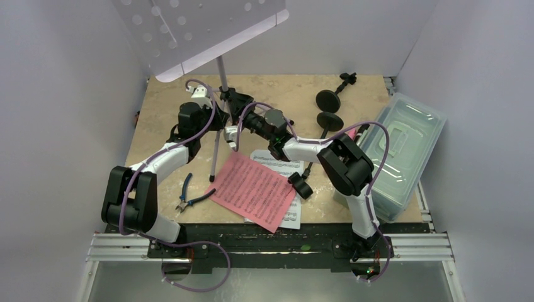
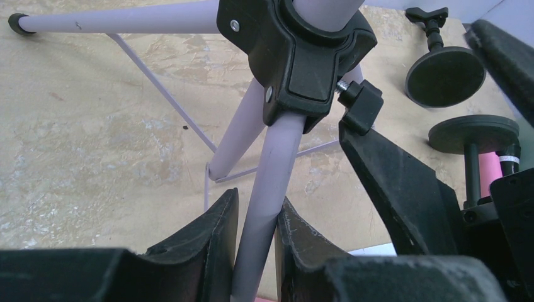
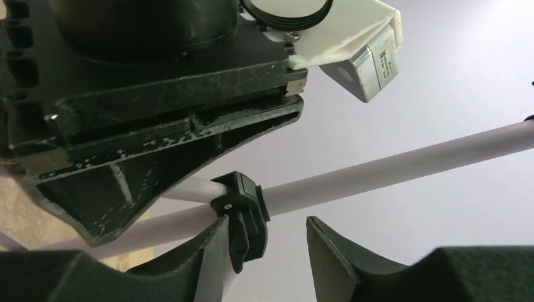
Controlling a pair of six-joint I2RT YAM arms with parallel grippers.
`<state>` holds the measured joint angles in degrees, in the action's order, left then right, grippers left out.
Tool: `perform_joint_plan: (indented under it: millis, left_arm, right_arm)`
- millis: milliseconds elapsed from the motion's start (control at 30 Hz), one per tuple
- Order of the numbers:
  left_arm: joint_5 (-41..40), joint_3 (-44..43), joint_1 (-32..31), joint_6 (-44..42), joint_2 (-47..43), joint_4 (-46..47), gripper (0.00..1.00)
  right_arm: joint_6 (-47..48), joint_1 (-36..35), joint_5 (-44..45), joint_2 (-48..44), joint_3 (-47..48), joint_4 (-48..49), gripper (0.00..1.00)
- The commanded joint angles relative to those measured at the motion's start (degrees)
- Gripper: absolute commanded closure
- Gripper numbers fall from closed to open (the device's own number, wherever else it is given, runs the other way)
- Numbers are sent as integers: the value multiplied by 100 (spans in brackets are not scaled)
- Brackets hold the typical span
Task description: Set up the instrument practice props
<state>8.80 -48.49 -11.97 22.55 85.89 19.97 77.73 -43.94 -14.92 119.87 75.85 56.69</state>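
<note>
i see a lavender music desk (image 1: 201,31) dotted with round holes, its tripod leg (image 2: 267,189) the same lavender under a black collar (image 2: 296,56). a pink sheet (image 1: 254,189) with dark staves lies over white pages (image 1: 277,165). black round bases (image 1: 328,99), blue-handled pliers (image 1: 187,187), possibly a pink microphone (image 2: 489,173), a mottled beige table (image 1: 296,88).

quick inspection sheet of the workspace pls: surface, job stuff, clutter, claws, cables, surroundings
surface: beige stone-look table, no spills seen
job's things: lavender music stand at back left; pink sheet overlapping white sheets near the front; two round-based poles at back right
clutter: blue-handled pliers front left; clear lidded tub at right edge
claws: left claw shut on a stand leg; right claw open, straddling the stand's clamp collar
cables: purple cables looped along both arms
surroundings: plain white walls, nothing else seen
</note>
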Motion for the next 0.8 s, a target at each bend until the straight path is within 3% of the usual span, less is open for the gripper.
perform_joint_plan:
  millis: [0, 67, 133, 167, 233, 333, 400, 467, 567, 667, 767]
  left_arm:
    - [-229, 14, 47, 523, 120, -839, 100]
    - [-216, 10, 45, 527, 132, -834, 100]
    - [-210, 15, 45, 525, 130, -834, 100]
    - [-212, 4, 45, 523, 130, -836, 100]
    - [-209, 10, 46, 510, 130, -840, 100]
    - [-228, 9, 47, 506, 130, -843, 100]
    - [-229, 15, 45, 502, 137, -848, 100]
    - [-221, 6, 45, 513, 151, -843, 100]
    - [-202, -4, 45, 513, 174, -841, 100]
    - [-202, -3, 45, 523, 189, -843, 100]
    - [-175, -8, 45, 538, 212, -828, 100]
  right_arm:
    - [-587, -27, 149, 65, 388, 15, 54]
    - [-843, -26, 287, 88, 522, -189, 65]
    - [-1192, -19, 398, 123, 605, -187, 87]
    - [-1380, -26, 455, 152, 597, -7, 93]
    - [-1719, -18, 605, 198, 486, 496, 84]
    - [-2232, -22, 935, 237, 304, 1038, 82]
    - [-2664, -21, 1119, 171, 305, 946, 86]
    - [-3417, -21, 1416, 101, 351, 814, 100]
    - [-5031, -19, 2328, -71, 380, 761, 100]
    - [-6897, 38, 2679, -413, 648, -655, 100]
    - [-9147, 211, 2187, -667, 821, -2118, 100]
